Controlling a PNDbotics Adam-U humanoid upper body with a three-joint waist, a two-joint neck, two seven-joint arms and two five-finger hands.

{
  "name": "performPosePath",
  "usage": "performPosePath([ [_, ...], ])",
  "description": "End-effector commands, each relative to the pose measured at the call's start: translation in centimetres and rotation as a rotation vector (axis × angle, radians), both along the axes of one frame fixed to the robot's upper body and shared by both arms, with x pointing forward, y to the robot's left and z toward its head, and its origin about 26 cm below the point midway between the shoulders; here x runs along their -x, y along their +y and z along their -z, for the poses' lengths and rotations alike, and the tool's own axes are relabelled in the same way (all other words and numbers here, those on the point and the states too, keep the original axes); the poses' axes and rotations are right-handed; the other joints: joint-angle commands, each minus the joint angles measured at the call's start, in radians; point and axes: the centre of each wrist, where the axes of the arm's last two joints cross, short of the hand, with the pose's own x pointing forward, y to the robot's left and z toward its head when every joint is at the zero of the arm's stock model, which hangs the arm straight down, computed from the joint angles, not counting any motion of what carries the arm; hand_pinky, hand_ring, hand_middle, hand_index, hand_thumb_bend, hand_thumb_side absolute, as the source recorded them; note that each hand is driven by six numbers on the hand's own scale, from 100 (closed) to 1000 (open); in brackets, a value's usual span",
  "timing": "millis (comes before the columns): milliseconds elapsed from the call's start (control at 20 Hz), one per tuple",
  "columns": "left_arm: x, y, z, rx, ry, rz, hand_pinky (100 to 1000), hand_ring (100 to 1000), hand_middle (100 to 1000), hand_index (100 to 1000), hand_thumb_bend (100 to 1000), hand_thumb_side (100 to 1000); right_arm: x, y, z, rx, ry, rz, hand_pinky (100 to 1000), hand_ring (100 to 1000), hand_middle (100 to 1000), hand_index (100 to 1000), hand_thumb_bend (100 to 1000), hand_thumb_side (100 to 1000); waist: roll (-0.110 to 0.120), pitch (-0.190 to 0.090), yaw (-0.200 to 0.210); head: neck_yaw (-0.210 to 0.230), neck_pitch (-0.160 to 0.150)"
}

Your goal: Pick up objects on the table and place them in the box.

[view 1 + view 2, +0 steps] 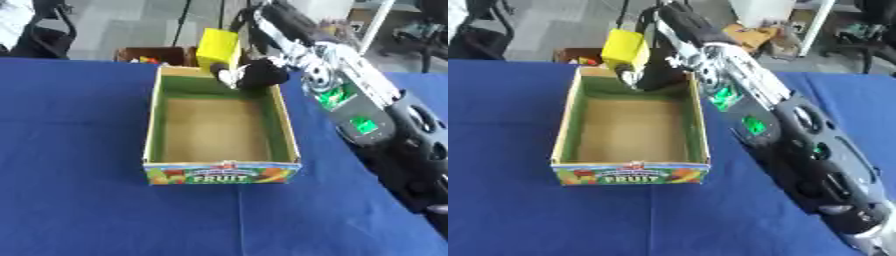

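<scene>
Blue tablecloth point(70, 150), brown carton point(153, 54) behind, grey floor point(131, 22)

right arm: reaching forward from lower right | right hand point(255, 74): fingers curled, gripping

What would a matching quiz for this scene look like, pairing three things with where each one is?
Things:
1. yellow block
2. open cardboard fruit box
3. right hand

Places:
A. standing on the blue tablecloth, empty inside
B. at the box's far rim, fingers curled round something
C. held up above the box's far edge

Pairs: 1-C, 2-A, 3-B
</scene>
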Motion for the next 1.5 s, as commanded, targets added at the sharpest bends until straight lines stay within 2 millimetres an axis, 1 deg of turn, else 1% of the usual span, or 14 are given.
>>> performPosePath([
  [50, 0.4, -0.2, -0.9, -0.008, -0.032, 0.012, 594, 870, 854, 936, 100, 1000, -1.3, -0.1, 0.1, -0.003, 0.011, 0.017, 612, 647, 188, 370, 100, 402, -0.010, -0.004, 0.008, -0.010, -0.009],
  [650, 0.4, -0.3, -0.9, -0.002, -0.033, 0.021, 593, 869, 853, 936, 100, 1000, -5.8, -1.4, 4.8, -0.020, 0.182, 0.039, 615, 661, 206, 383, 100, 394, -0.009, 0.005, 0.025, -0.015, -0.008],
  [800, 0.4, -0.4, -0.9, -0.002, -0.032, 0.022, 592, 869, 853, 936, 100, 1000, -6.7, -1.9, 5.9, 0.001, 0.233, 0.044, 622, 678, 237, 411, 100, 413, -0.008, 0.005, 0.026, -0.015, -0.007],
  [900, 0.4, -0.3, -0.9, -0.002, -0.031, 0.021, 592, 869, 853, 936, 100, 1000, -7.2, -2.3, 6.4, 0.015, 0.254, 0.052, 626, 688, 258, 433, 100, 451, -0.006, 0.005, 0.026, -0.016, -0.008],
  [1000, 0.4, -0.3, -0.9, -0.001, -0.030, 0.019, 592, 869, 853, 936, 100, 1000, -7.5, -2.6, 6.6, 0.029, 0.265, 0.044, 666, 766, 381, 555, 100, 587, -0.005, 0.005, 0.025, -0.014, -0.008],
  [1050, 0.4, -0.3, -0.9, 0.000, -0.030, 0.018, 592, 869, 853, 936, 100, 1000, -7.5, -2.7, 6.6, 0.035, 0.267, 0.032, 674, 786, 435, 597, 128, 647, -0.004, 0.005, 0.022, -0.012, -0.006],
  [1100, 0.4, -0.2, -0.8, 0.000, -0.029, 0.016, 592, 869, 852, 936, 100, 1000, -7.5, -2.8, 6.4, 0.039, 0.267, 0.018, 684, 806, 499, 641, 211, 729, -0.004, 0.004, 0.020, -0.010, -0.005],
  [1150, 0.4, -0.2, -0.8, 0.000, -0.028, 0.016, 592, 869, 852, 936, 100, 1000, -7.4, -2.8, 6.2, 0.043, 0.263, 0.004, 693, 825, 569, 701, 268, 777, -0.003, 0.004, 0.017, -0.009, -0.004],
  [1200, 0.4, -0.2, -0.8, 0.000, -0.027, 0.015, 592, 869, 852, 936, 100, 1000, -7.3, -2.9, 5.8, 0.049, 0.259, -0.007, 695, 829, 581, 712, 276, 784, -0.003, 0.004, 0.015, -0.007, -0.004],
  [1250, 0.4, -0.2, -0.8, 0.000, -0.027, 0.014, 592, 869, 852, 936, 100, 1000, -7.1, -2.9, 5.5, 0.054, 0.254, -0.013, 706, 848, 640, 765, 329, 822, -0.003, 0.003, 0.012, -0.006, -0.003],
  [1300, 0.4, -0.2, -0.8, 0.000, -0.026, 0.013, 592, 869, 852, 936, 100, 1000, -6.9, -2.9, 5.1, 0.060, 0.246, -0.018, 710, 855, 663, 780, 343, 831, -0.002, 0.003, 0.010, -0.005, -0.002],
  [1350, 0.4, -0.2, -0.7, 0.000, -0.025, 0.012, 592, 869, 852, 936, 100, 1000, -6.7, -2.9, 4.7, 0.065, 0.238, -0.022, 720, 873, 711, 815, 383, 851, -0.001, 0.002, 0.008, -0.004, -0.001],
  [1450, 0.4, -0.1, -0.7, 0.000, -0.023, 0.009, 592, 869, 851, 936, 100, 1000, -6.0, -2.9, 3.7, 0.072, 0.215, -0.027, 731, 890, 751, 870, 429, 870, 0.002, 0.000, 0.004, -0.002, 0.000],
  [1500, 0.4, -0.1, -0.7, 0.001, -0.023, 0.008, 592, 869, 851, 936, 100, 1000, -5.6, -2.9, 3.1, 0.077, 0.200, -0.026, 733, 894, 756, 879, 435, 876, 0.003, -0.001, 0.001, -0.002, 0.001],
])
